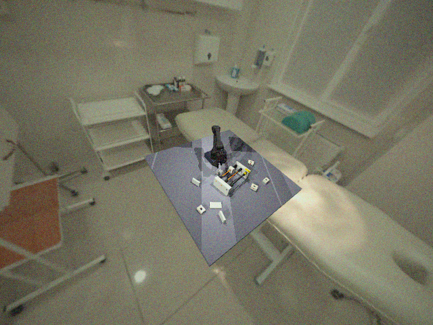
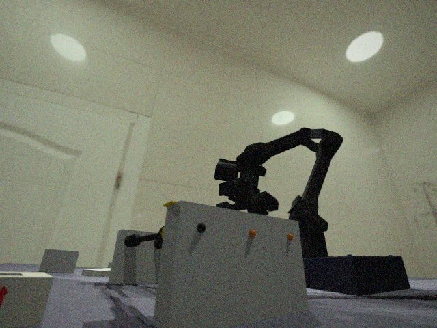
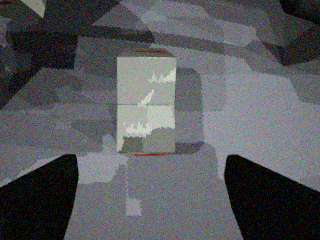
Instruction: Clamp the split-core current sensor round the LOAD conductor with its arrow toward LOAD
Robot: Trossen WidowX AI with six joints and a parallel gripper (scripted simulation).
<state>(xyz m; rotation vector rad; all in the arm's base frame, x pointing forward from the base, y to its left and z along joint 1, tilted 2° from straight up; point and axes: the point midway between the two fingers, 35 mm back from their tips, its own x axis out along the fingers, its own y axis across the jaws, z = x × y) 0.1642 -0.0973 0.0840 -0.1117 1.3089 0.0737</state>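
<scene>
A pale block (image 3: 145, 90), apparently the sensor, has a seam across its middle and red marks at both ends. Whether its jaws are open cannot be told. My gripper (image 3: 152, 166) (image 1: 222, 168) is open and empty; in the wrist view the block lies beyond its fingertips, touching neither. In the exterior view the fingertips are hidden behind the near white end panel (image 2: 229, 268) (image 1: 222, 185). Two orange conductors and a black one run from it to the far panel (image 1: 241, 166), which bears a yellow marker (image 1: 247, 171). No LOAD lettering is legible. No conductor crosses the block in the wrist view.
Small white blocks with dark holes stand around the rack, one at the front left (image 1: 200, 208) and one at the right (image 1: 254, 187). A flat white plate (image 1: 215, 204) lies in front. A pale block with a red arrow (image 2: 24, 300) fills the exterior view's lower left corner.
</scene>
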